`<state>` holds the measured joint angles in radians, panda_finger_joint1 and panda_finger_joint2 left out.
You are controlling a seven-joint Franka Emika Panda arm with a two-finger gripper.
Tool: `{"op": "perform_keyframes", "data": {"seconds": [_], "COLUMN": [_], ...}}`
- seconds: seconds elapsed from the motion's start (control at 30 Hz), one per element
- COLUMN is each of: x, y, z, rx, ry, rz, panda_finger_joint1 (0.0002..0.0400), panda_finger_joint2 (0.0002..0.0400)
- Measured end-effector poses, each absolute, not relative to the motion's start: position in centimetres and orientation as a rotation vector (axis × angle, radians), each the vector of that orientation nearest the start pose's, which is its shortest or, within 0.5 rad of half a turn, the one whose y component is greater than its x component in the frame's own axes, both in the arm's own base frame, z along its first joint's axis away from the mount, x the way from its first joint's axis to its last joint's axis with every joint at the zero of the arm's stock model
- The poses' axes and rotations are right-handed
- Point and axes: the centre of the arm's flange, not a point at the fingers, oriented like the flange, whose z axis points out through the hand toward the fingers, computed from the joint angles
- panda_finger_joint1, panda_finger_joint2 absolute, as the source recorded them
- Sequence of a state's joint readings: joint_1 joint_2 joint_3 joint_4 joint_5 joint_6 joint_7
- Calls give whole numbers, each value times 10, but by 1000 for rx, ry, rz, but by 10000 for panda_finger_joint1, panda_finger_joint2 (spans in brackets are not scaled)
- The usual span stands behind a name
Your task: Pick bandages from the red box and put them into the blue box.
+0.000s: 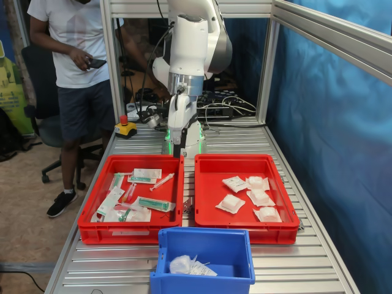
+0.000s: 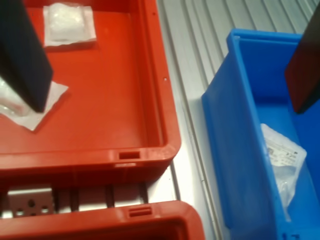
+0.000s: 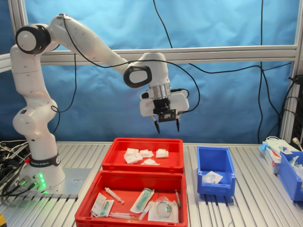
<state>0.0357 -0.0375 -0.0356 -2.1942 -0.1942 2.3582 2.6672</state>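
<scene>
The red box (image 1: 245, 231) holds several bandages (image 1: 260, 197); in the second exterior view it is the far red tray (image 3: 142, 165), with the bandages (image 3: 142, 156) lying in it. The blue box (image 1: 205, 233) (image 3: 215, 188) holds one wrapped bandage (image 1: 187, 265) (image 3: 211, 177). My gripper (image 3: 165, 126) (image 1: 177, 150) is open and empty. It hangs well above the gap between the red box and the blue box. In the wrist view, one dark finger (image 2: 22, 55) stands over the red box (image 2: 125, 100) and its bandages (image 2: 67, 22). The other finger (image 2: 305, 75) stands over the blue box (image 2: 235, 130).
A second red tray (image 1: 131, 234) (image 3: 132, 220) with syringe packages sits beside the red box. A person (image 1: 73, 61) stands at the first exterior view's left, near a red stop button (image 1: 125, 127). Another blue bin (image 3: 291, 175) stands at the second exterior view's right.
</scene>
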Motion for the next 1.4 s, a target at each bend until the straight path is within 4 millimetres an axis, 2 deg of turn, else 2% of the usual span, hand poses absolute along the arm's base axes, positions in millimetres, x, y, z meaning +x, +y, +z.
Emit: {"op": "perform_keyframes", "data": {"seconds": [0.37,1.4], "x": [533,531], "y": [3,5], "z": [419,417], "rx": [-903,-989], "ry": [2878,2867], "rz": [-279,-282], "panda_finger_joint1": [400,400], "panda_finger_joint2": [400,400]}}
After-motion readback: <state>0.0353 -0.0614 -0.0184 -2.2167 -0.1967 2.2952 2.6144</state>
